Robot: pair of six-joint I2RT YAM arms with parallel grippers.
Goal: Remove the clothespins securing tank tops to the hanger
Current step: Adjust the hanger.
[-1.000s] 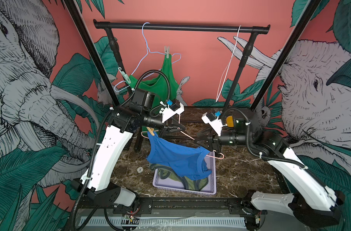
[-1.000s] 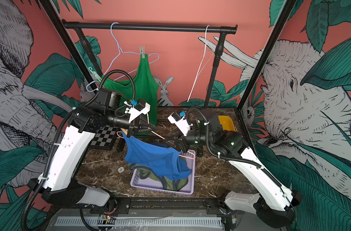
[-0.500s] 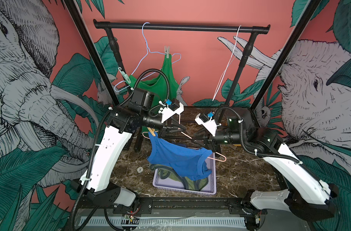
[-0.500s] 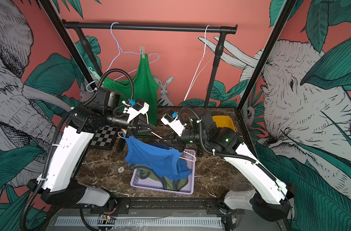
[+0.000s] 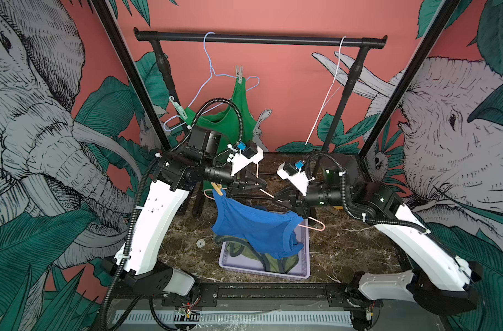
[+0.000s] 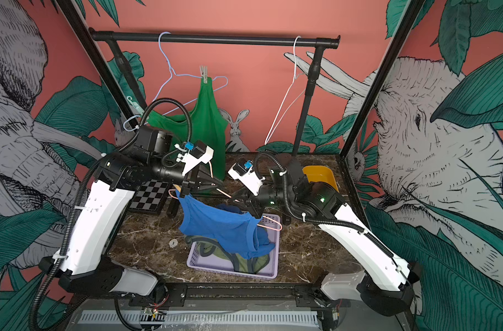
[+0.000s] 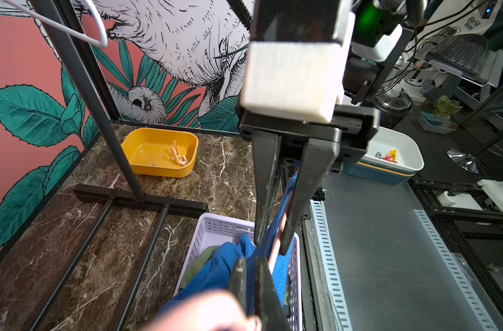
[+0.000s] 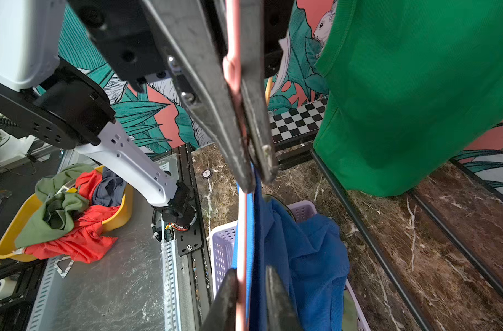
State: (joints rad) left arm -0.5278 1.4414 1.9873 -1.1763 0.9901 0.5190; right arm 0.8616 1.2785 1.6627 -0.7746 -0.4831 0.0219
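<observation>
Right end effector (image 7: 273, 248) has moved in, jaws now narrow around hanger (image 8: 242, 229) and blue top (image 5: 258, 229), grip unconfirmed; left end effector (image 8: 258, 180) clamps hanger, so handover appears likely.

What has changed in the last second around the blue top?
The right hand slid in toward the left hand, its jaws narrowing around the pink hanger. The left hand kept its grip on that hanger; the blue top and green top hang as before.
</observation>
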